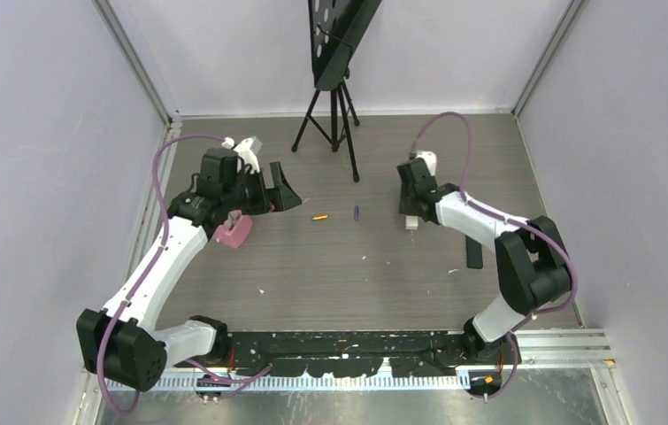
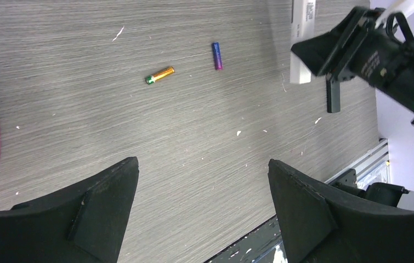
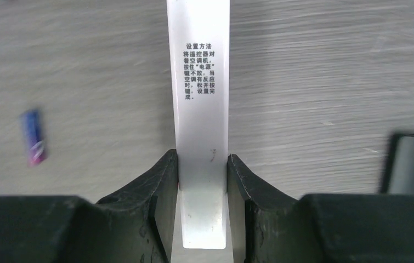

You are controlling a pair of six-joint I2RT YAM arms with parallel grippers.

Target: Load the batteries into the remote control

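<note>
On the right of the counter (image 2: 84, 44) your right gripper (image 3: 202, 159) is clamped across the white remote (image 3: 199, 66), likely to steady it for loading, while your left gripper (image 2: 202, 164) hangs wide and empty, facing the orange battery (image 2: 159, 75) and purple battery (image 2: 216, 56) lying loose between the arms.

Blurry purple battery (image 3: 33, 137), wrist view

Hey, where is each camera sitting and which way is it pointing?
Top external: above and behind, looking down on the table; both arms show.
Left wrist: over the open left gripper, facing down at the orange battery and purple battery.
Right wrist: behind the right gripper, shut on the white remote.
All three views share the purple battery.
</note>
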